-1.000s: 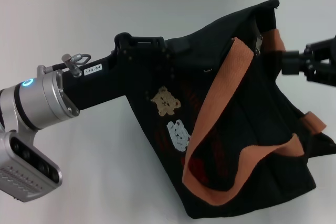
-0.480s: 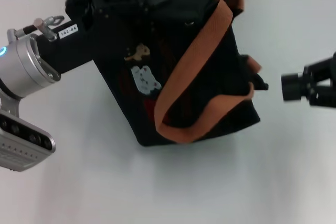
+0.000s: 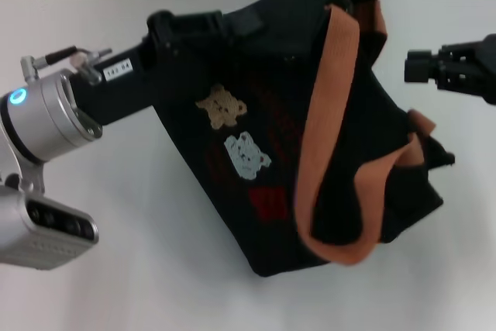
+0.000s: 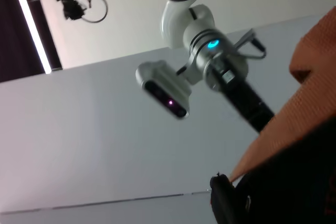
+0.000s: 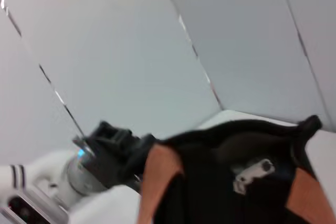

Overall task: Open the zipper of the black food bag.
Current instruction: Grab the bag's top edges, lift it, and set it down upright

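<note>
Your black food bag (image 3: 310, 137) hangs tilted above the white bench (image 3: 155, 284), toward the far edge and right of centre, with its bear patches (image 3: 232, 129) and red lettering (image 3: 267, 203) facing up. One orange-brown strap (image 3: 325, 114) loops down the bag's face and curls under near its lower corner. Your left gripper (image 3: 182, 29) is at the bag's far-left upper corner, pressed against the black fabric — its fingers are lost against the bag, but they hold it up. Your right gripper (image 3: 418, 66) hangs just off the bag's right side near the far edge, apart from the fabric; whether its claw is wide or narrow cannot be told. In the right wrist view you see the zipper (image 5: 253, 171) with its silver pull tab lying on the black rim between the two strap ends — the track around it is too blurred to judge.
</note>
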